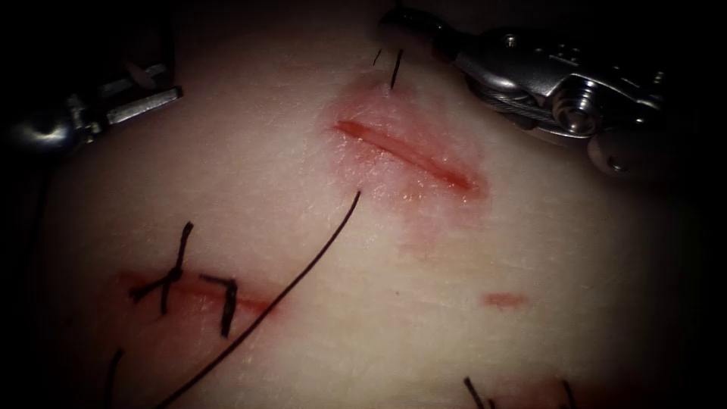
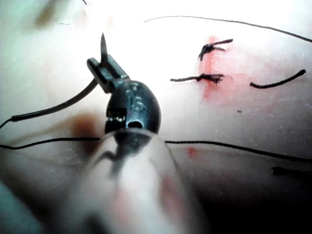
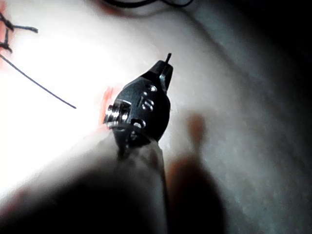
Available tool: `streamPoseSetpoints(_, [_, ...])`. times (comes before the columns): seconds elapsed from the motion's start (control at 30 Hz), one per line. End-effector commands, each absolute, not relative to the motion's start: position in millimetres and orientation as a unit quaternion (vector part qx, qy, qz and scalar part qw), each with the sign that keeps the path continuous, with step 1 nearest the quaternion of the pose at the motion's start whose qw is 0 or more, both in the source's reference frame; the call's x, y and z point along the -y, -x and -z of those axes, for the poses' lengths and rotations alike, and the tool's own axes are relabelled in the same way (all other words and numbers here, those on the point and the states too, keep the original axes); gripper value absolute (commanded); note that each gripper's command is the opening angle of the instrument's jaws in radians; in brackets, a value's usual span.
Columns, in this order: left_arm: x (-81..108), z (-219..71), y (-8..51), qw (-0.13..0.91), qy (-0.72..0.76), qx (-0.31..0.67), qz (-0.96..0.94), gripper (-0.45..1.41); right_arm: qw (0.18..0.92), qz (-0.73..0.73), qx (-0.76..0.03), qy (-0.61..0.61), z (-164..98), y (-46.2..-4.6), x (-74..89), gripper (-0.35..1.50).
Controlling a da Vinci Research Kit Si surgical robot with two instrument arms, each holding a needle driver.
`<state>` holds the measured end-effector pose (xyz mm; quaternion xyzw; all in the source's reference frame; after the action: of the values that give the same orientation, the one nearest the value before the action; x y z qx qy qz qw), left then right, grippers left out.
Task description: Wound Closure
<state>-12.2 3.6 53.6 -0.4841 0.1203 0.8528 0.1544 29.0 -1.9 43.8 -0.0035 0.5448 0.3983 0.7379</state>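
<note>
- The left tool has its fingers clamped on the needle, fairly close to the sharp end. The point pokes out just past the fingers, and the long curved body trails off behind them.
- The needle is held clear of the tissue, not stuck in it, and it's well off to the left of the cut.
- I'd say the needle is light, stiff, thin steel and slick, so it could easily swivel in the grip. Mid-curve looks like the steadier place to hold it.
- The right tool sits just past the cut's upper end. Its fingers look closed on a short thread end.
- The thread is dark, thin and floppy, lying loose across the tissue.
- The tissue looks pale, soft and moist. The cut is a shallow red slit, not yet closed.
</note>
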Motion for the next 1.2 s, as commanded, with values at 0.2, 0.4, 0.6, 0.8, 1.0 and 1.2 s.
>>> streamPoseSetpoints(0.2, [-4.3,-54.6,12.6,0.153,0.483,-0.123,-0.853,-0.45,0.728,-0.399,-0.557,0.01,-42.6,-29.3,0.6,-0.35])
streamPoseSetpoints(0.4, [-6.1,-55.8,12.6,0.16,0.464,-0.138,-0.86,-0.45,0.727,-0.392,-0.564,0.007,-42.3,-29.4,1.2,-0.35])
streamPoseSetpoints(0.6, [-6.7,-60.1,14.1,0.148,0.426,-0.134,-0.882,-0.1,0.716,-0.387,-0.582,0.007,-42.0,-28.1,1.7,0.78])
streamPoseSetpoints(0.8, [-6.5,-63.7,15.1,0.182,0.397,-0.114,-0.893,1.3,0.71,-0.388,-0.588,0.018,-41.2,-25.5,2.0,1.07])
streamPoseSetpoints(1.0, [-6.4,-63.3,15.3,0.197,0.391,-0.112,-0.892,1.38,0.712,-0.386,-0.587,0.021,-40.7,-24.3,2.9,1.03])
streamPoseSetpoints(1.2, [-6.0,-58.4,14.5,0.21,0.384,-0.091,-0.894,1.23,0.716,-0.377,-0.586,0.028,-40.6,-24.4,2.9,1.05])
